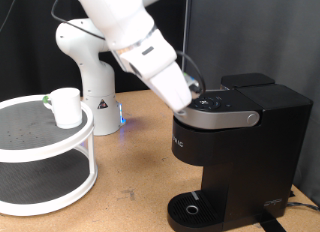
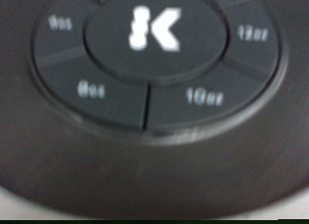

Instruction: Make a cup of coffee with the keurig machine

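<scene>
While the cup (image 1: 66,106) sits well apart, jaws (image 1: 198,95), state unclear, press the keurig machine (image 1: 235,142) lid

Wooden tabletop (image 1: 140,182), light brown, fills the lower part of the exterior view and runs to the bottom edge. Backdrop behind it dark, near black; no wall detail readable. White two-tier round stand (image 1: 45,157) with dark mesh shelves sits at the tabletop's left edge. Small blue light (image 1: 122,119) glows near the tabletop's back edge. Lighting even, soft shadows.
</scene>
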Controlling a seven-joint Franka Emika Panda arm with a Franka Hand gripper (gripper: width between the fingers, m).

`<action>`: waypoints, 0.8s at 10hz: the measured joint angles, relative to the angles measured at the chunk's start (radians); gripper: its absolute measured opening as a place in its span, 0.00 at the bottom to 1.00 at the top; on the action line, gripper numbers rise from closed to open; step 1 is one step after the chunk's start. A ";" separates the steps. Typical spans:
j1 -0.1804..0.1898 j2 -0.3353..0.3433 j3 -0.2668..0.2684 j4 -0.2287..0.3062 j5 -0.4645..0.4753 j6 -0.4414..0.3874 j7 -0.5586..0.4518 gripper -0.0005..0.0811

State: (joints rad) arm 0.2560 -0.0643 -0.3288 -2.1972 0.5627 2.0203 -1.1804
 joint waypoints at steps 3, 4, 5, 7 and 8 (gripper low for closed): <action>-0.001 0.018 -0.004 -0.019 0.033 0.034 -0.032 0.01; -0.002 0.018 -0.005 -0.020 0.039 0.033 -0.034 0.01; -0.002 0.018 -0.006 -0.020 0.045 0.031 -0.037 0.01; -0.003 0.018 -0.010 -0.022 0.068 0.026 -0.066 0.01; -0.004 0.018 -0.013 -0.022 0.077 0.019 -0.081 0.01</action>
State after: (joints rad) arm 0.2519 -0.0461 -0.3423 -2.2189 0.6398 2.0393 -1.2615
